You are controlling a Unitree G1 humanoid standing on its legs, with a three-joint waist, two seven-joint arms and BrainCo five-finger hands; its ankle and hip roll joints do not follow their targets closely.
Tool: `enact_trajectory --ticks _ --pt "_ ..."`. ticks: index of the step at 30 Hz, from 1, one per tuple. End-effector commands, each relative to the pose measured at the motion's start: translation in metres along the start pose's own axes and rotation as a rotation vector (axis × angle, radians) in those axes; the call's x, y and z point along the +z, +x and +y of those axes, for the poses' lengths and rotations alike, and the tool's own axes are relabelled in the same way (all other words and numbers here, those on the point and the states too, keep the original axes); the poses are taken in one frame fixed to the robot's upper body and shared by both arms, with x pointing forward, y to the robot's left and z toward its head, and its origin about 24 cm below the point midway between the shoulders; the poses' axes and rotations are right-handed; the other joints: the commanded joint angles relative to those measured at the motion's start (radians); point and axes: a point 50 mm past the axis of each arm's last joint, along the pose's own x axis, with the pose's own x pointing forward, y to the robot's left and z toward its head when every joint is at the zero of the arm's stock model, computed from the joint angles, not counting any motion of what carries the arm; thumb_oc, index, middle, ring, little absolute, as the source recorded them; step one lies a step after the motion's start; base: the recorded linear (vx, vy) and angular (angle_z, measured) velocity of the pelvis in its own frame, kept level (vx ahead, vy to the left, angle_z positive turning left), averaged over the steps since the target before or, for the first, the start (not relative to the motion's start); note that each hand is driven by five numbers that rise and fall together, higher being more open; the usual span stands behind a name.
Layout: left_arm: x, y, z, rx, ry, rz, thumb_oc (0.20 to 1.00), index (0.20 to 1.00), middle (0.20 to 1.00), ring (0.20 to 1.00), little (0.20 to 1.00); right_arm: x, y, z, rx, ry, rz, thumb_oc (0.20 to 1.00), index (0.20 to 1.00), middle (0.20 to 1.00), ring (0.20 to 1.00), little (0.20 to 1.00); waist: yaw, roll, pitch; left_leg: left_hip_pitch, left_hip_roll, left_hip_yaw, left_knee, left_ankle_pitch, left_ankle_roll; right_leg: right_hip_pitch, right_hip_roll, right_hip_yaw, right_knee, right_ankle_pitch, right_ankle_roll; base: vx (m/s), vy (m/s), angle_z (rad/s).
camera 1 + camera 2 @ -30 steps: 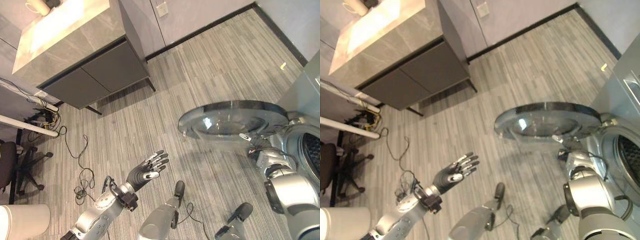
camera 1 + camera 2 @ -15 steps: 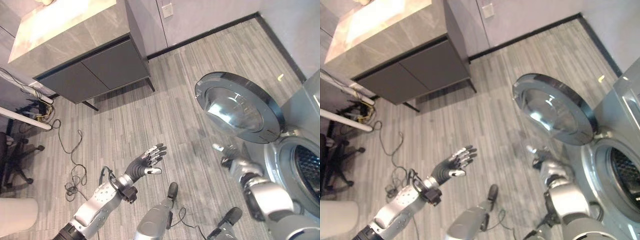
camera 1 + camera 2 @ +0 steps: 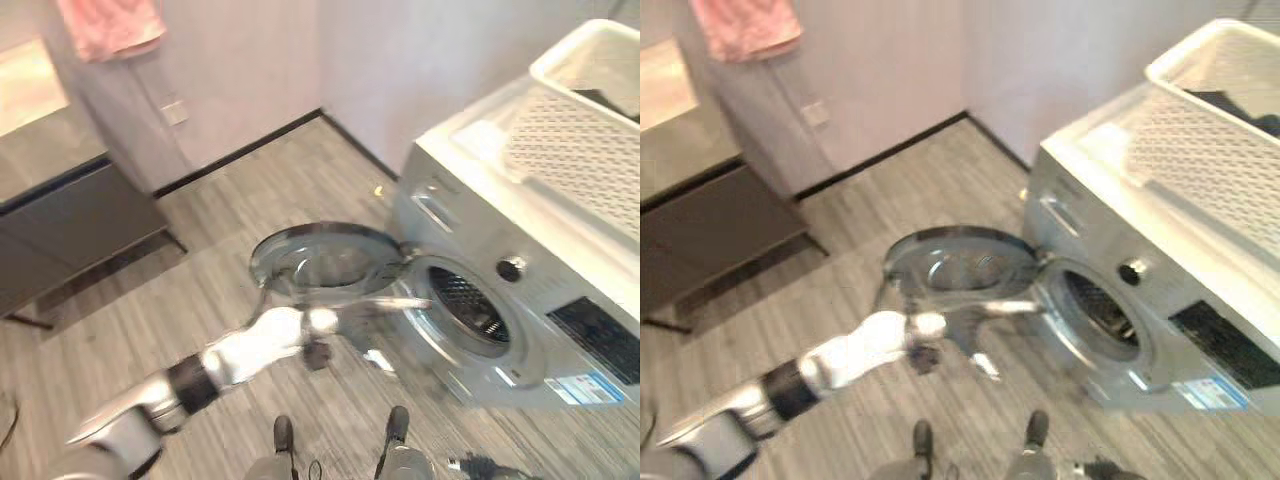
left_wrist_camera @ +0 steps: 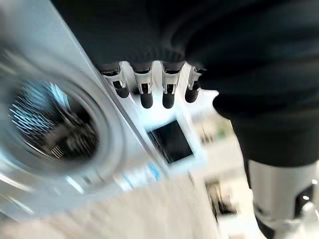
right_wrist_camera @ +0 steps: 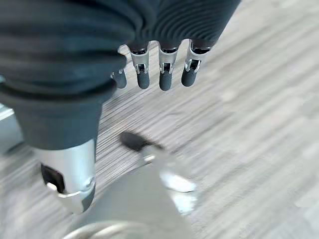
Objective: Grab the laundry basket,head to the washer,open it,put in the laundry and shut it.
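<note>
A silver-grey front-loading washer (image 3: 520, 300) fills the right half of the frame, its round glass door (image 3: 325, 262) swung wide open toward the centre and standing upright above the striped grey floor (image 3: 180, 290). The dark drum opening (image 3: 465, 305) sits just right of the door. On top of the washer, at the upper right, rests a white perforated laundry basket (image 3: 590, 130) with dark clothing (image 3: 1240, 105) inside. The left hand (image 3: 345, 325) reaches in from the lower left to the centre, just below the door; in its wrist view the fingers (image 4: 146, 94) hang straight and relaxed, grasping nothing. The right hand's fingers (image 5: 164, 74) are likewise loose above bare floor. A pink cloth (image 3: 110, 25) hangs at the upper left above a dark cabinet (image 3: 60, 230).
</note>
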Motion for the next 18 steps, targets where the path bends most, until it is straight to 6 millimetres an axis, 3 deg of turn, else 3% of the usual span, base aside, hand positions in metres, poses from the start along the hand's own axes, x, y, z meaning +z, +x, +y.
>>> enact_trajectory --ticks 1,4,6,8,12,17,18 --pt "-0.009 0.034 -0.001 0.124 -0.116 0.054 1.0 1.0 1.0 1.0 1.0 0.042 -0.001 -0.007 -0.056 0.162 -0.127 1.0 1.0 1.0 1.0 1.0 -0.054 -0.006 0.059 0.032 0.068 0.066 0.005 -0.069 -0.022 -0.067 0.076 0.119 0.058 -0.147 -0.018 -0.05 -0.1 -0.99" --pt "-0.014 0.042 -0.002 0.169 -0.175 0.076 1.0 1.0 1.0 1.0 1.0 0.044 -0.001 -0.005 -0.058 0.196 -0.144 1.0 1.0 1.0 1.0 1.0 -0.069 -0.013 0.06 0.015 0.076 0.079 0.005 -0.06 -0.028 -0.088 0.083 0.125 0.057 -0.142 -0.019 -0.04 -0.093 -0.56" --pt "-0.041 0.047 -0.008 0.258 -0.318 0.222 1.0 1.0 1.0 1.0 1.0 0.058 -0.002 0.008 -0.02 0.233 -0.214 1.0 1.0 1.0 1.0 1.0 -0.117 -0.041 0.067 -0.029 0.097 0.111 0.005 -0.038 -0.047 -0.139 0.099 0.138 0.05 -0.127 -0.021 -0.04 -0.162 -0.33" --pt "-0.069 0.034 -0.004 0.323 -0.325 0.373 1.0 1.0 1.0 1.0 1.0 0.07 -0.005 0.016 0.011 0.23 -0.267 1.0 1.0 1.0 1.0 1.0 -0.137 -0.048 0.071 -0.029 0.112 0.131 0.005 -0.051 -0.061 -0.157 0.114 0.162 0.046 -0.13 -0.011 0.05 -0.053 -0.34" --pt "-0.123 -0.02 0.012 0.391 -0.186 0.674 1.0 1.0 1.0 1.0 1.0 0.079 -0.007 0.022 0.051 0.203 -0.319 1.0 1.0 1.0 1.0 1.0 -0.146 -0.062 0.083 -0.027 0.127 0.169 0.005 -0.042 -0.072 -0.182 0.125 0.179 0.041 -0.114 -0.012 0.0 -0.067 -0.36" --pt "-0.162 -0.087 0.027 0.401 -0.012 0.955 1.0 1.0 1.0 1.0 1.0 0.08 -0.008 0.022 0.073 0.195 -0.331 1.0 1.0 1.0 1.0 1.0 -0.144 -0.069 0.106 -0.009 0.143 0.182 0.011 -0.03 -0.077 -0.187 0.14 0.205 0.069 -0.133 -0.031 0.0 -0.093 -0.03" --pt "-0.173 -0.113 0.028 0.414 0.003 1.024 1.0 1.0 1.0 1.0 1.0 0.08 -0.008 0.02 0.083 0.177 -0.332 1.0 1.0 1.0 1.0 1.0 -0.135 -0.081 0.119 -0.027 0.163 0.174 0.125 -0.058 -0.076 -0.173 0.154 0.228 0.091 -0.153 -0.052 0.02 -0.191 -0.06"
